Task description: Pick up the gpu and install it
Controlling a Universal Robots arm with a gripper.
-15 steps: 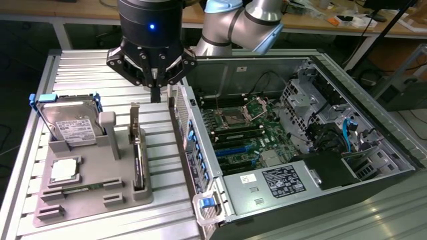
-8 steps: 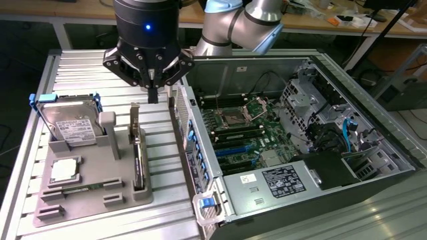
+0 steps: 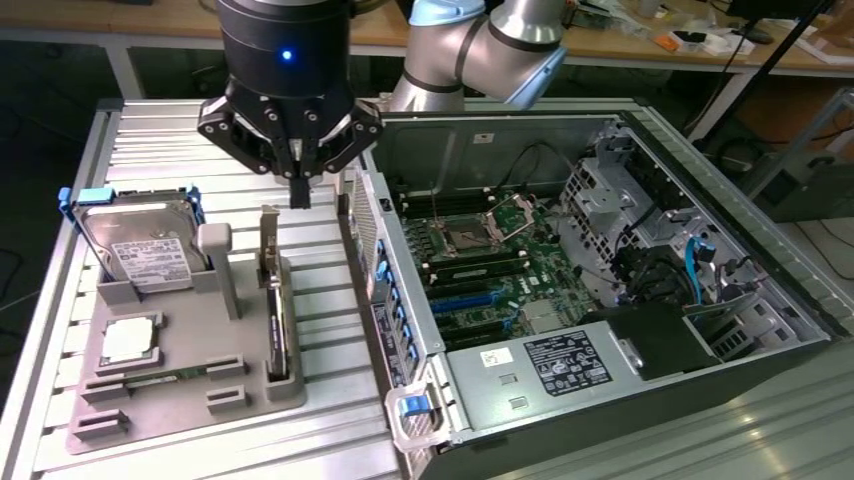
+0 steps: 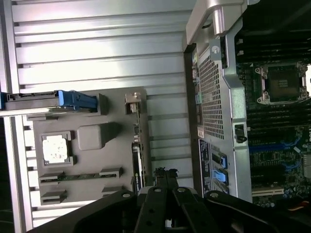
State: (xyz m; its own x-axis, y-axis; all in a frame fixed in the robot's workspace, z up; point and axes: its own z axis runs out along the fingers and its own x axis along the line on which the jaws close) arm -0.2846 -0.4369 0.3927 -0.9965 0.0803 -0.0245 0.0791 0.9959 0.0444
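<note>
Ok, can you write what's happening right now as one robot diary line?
gpu: standing on edge in gray holder | claw: shut, empty, hovering close to gpu | case: open

The gpu [image 3: 276, 320] is black with a silver bracket [image 3: 268, 235]. The hard drive [image 3: 138, 250] is silver, white-labelled, blue-railed. Grey tray [image 3: 187, 400], ribbed silver bench [image 3: 160, 140], black gripper [image 3: 299, 198], green motherboard [image 3: 507, 270].

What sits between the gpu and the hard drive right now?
A grey raised block of the holder tray, between the gpu and the hard drive; the exterior view shows it.
</note>
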